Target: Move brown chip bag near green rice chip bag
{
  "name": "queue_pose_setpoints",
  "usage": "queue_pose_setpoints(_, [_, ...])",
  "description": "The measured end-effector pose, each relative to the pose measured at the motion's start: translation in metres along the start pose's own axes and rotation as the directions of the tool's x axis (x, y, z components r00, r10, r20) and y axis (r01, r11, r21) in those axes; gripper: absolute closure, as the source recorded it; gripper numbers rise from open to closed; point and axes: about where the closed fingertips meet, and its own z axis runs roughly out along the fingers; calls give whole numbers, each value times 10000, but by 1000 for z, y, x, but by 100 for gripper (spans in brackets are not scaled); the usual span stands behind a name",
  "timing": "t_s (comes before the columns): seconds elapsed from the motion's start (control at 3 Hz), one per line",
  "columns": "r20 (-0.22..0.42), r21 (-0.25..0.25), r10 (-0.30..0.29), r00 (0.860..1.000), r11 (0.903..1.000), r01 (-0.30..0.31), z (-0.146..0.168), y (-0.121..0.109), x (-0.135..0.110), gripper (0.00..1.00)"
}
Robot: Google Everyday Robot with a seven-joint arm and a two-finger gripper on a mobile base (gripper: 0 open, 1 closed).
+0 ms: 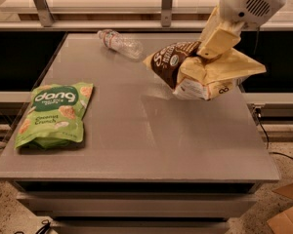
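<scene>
The brown chip bag (pixel 201 71) is a crinkly cream-yellow bag with a dark brown front panel. It hangs tilted in the air above the right half of the grey table (pixel 146 145). My gripper (pixel 216 44) is shut on the bag's top from above, at the upper right of the view. The green rice chip bag (pixel 52 113), a light green pouch marked "dang", lies flat near the table's left edge, well apart from the brown bag.
A clear plastic bottle (pixel 119 43) lies on its side at the back of the table. A metal rail with posts (pixel 166 4) runs behind the table. A cardboard box (pixel 288 213) sits on the floor at lower right.
</scene>
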Motion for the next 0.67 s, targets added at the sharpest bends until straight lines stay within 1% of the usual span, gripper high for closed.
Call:
queue_pose_setpoints(0.33, [179, -55, -7, 9998, 10000, 8, 4, 2, -2, 100])
queue_pose_setpoints(0.67, [353, -41, -435, 9984, 9990, 437, 15, 12, -30, 100])
